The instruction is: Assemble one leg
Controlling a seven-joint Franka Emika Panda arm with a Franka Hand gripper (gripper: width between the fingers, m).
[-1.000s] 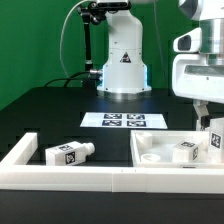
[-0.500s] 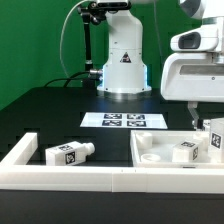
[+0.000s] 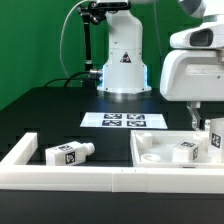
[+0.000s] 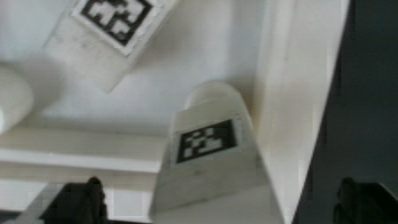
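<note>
1. Lower left of the exterior frame: spare peg [image 3: 68, 153] lying on the worktop [image 3: 50, 115].
2. Lower right: leg [image 3: 212, 139] by the panel [image 3: 150, 150].
3. Tool [image 4: 214, 205] spread open, straddling the leg; center, descend straight, then close.

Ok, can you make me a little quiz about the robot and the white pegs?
1. True or false: the peg on the exterior view's left lies on its side on the black table.
2. What is the marker board printed with? A) black-and-white tags B) red stripes C) numbers
3. Fill in: the peg between the robot's fingers carries a black-and-white ____.

Key: 1 true; 2 A; 3 tag.
</note>
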